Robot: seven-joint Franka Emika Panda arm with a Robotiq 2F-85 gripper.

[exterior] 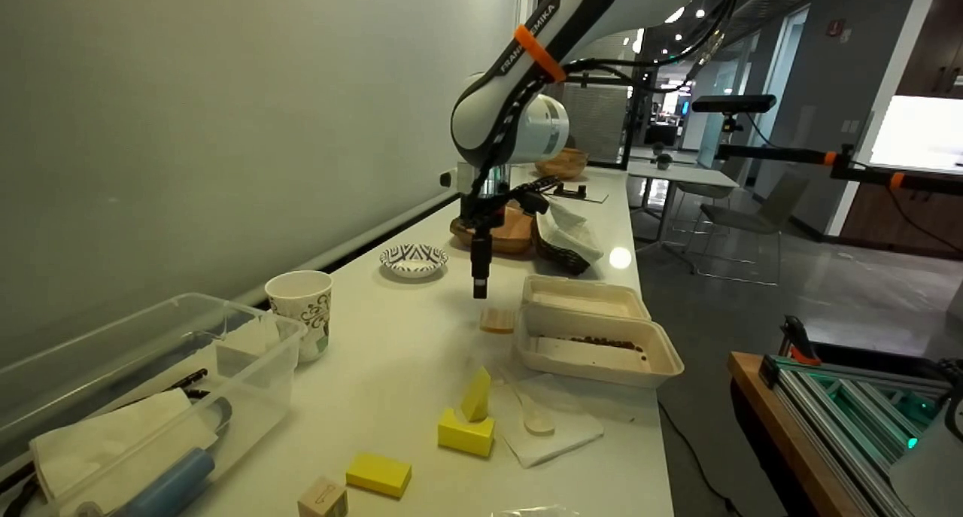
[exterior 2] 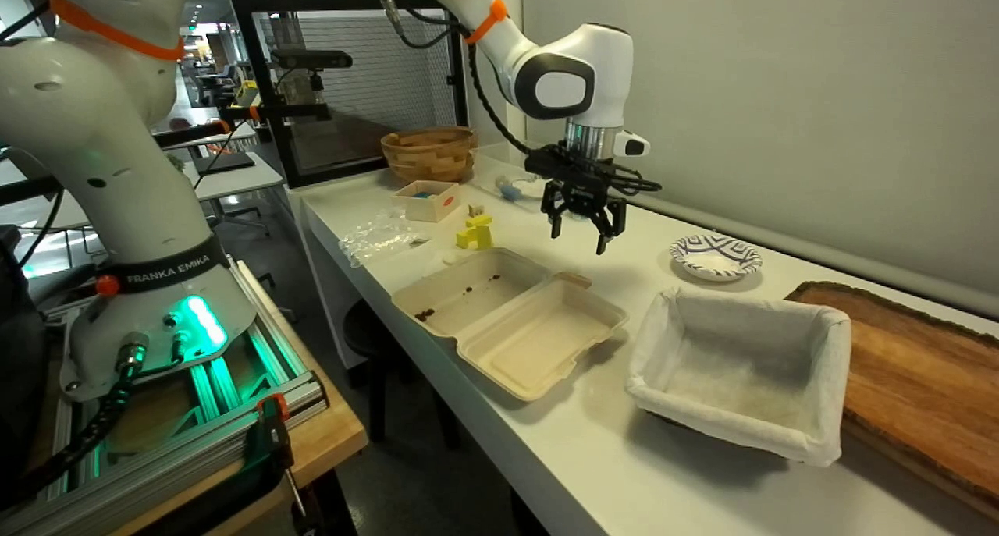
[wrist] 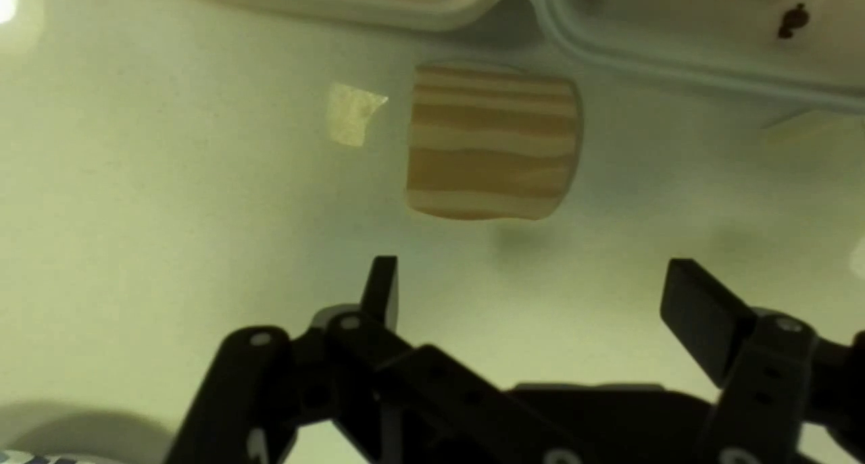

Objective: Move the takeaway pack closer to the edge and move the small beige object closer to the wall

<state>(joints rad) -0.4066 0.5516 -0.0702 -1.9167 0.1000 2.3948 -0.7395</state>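
The takeaway pack lies open on the white countertop, in both exterior views. Its rim crosses the top of the wrist view. One end reaches the countertop edge. The small beige object, a flat striped piece, lies beside the pack on its wall side, also in an exterior view; the pack's lid partly hides it in an exterior view. The grey wall runs along the back. My gripper is open and empty above the countertop, on the wall side of the piece.
A patterned bowl stands near the wall. A paper cup and clear bin stand along it. A lined basket and wooden board are beyond the lid. Yellow blocks and a spoon lie nearby.
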